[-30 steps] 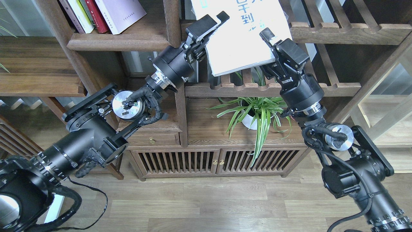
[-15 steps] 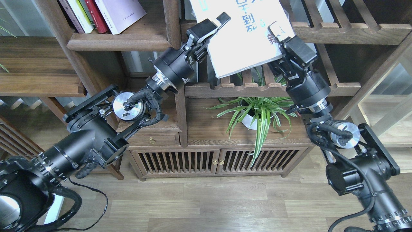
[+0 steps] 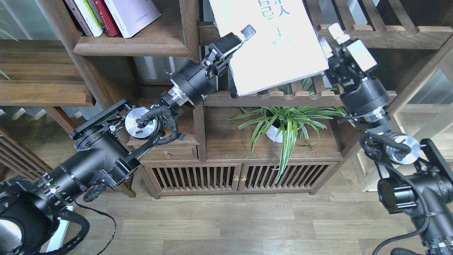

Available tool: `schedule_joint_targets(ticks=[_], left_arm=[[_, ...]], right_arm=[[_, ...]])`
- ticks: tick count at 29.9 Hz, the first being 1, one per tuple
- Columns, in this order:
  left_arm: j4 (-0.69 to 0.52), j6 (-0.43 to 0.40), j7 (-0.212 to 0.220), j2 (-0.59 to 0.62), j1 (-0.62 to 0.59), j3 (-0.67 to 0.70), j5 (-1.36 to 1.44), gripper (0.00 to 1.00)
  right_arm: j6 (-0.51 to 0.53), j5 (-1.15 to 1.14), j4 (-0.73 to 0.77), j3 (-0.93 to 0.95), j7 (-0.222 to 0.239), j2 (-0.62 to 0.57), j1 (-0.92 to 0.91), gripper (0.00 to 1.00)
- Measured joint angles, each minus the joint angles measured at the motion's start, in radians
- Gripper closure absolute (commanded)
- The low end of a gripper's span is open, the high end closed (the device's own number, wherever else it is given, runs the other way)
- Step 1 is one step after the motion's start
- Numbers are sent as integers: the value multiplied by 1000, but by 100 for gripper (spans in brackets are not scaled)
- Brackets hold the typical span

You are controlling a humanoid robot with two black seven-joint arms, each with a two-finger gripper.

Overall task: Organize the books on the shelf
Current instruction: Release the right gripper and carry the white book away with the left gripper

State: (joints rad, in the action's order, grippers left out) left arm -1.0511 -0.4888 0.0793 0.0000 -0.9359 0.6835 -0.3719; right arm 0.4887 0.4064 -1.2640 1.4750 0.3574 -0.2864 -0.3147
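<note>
The large white book (image 3: 272, 46) with green characters hangs in the air in front of the slatted rack (image 3: 300, 95), tilted so its lower corner dips toward the rack's scalloped rail. Both arms flank it, probably because a wide, floppy paperback carried by one edge would sag or twist.

The left gripper (image 3: 236, 44) sits at the book's left edge. One finger (image 3: 247, 32) juts up across the cover and the fingers are closed on that edge. The right gripper (image 3: 331, 46) meets the book's right edge, its fingers spread open, which would make the left the side bearing the weight.

The shelf (image 3: 131, 46), a solid dark plank with a rounded front, lies up and to the left, well apart from the held book. On it lean the thin red book (image 3: 105, 17) and the lavender-white book (image 3: 132, 14), beside other volumes. The white one likely belongs next to them.
</note>
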Motion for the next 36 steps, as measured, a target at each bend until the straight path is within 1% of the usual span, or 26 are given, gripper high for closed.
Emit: schedule_joint_targets(ticks=[9,14,20,26,36], left_arm=[[-63,0,0,0,11,12,98,100],[-147,0,3,8,29,12,142,100],[-273,0,5,138,71,12,192,100],[-315,0,5,253,80,21,256,100],[-420,0,5,460,115,102,321,100]], right_arm=[[0,-1,37,54,0,-27,2,21],[0,-2,91,55,0,-59,0,20],[0,-7,136,56,-1,-86,-8,18],[-3,-41,178,56,-2,-113,-10,14],[-15,-120,260,49,-1,-139,-12,11]])
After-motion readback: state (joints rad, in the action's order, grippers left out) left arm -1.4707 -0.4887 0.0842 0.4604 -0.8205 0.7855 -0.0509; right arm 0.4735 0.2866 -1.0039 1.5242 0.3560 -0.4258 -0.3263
